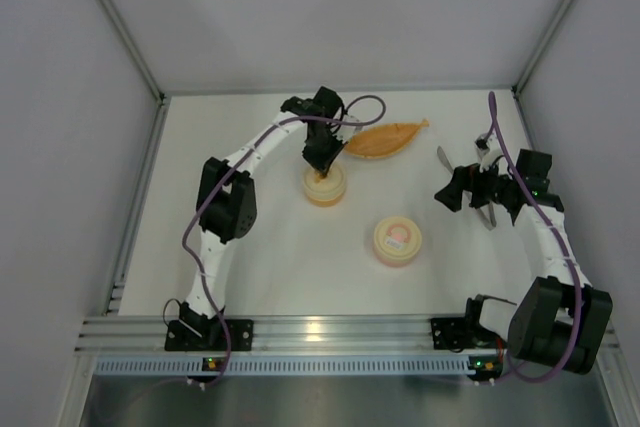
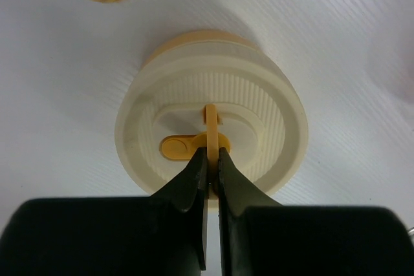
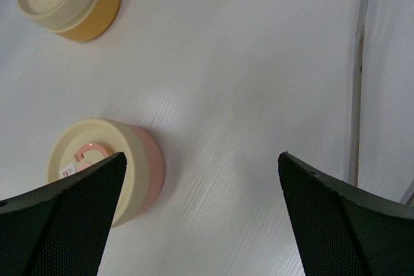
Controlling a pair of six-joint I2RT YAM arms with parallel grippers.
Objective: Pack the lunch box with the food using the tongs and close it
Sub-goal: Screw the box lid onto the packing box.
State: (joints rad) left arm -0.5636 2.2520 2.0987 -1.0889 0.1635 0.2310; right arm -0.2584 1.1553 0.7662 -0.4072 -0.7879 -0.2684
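Your left gripper [image 2: 212, 159] is pressed together on the thin yellow loop [image 2: 211, 124] standing up from the lid [image 2: 272, 105] of the yellow box [image 1: 325, 187]. Lift straight up and slowly: the loop could slip, or the whole box could rise with it. Your right gripper [image 3: 202, 159] hangs spread wide and holds nothing, with the tongs [image 3: 357, 82] lying just beside it and the pink box [image 3: 139, 159] near. The food is too small to make out. The table [image 1: 270, 247] is plain white, walled by white panels [image 1: 330, 7]
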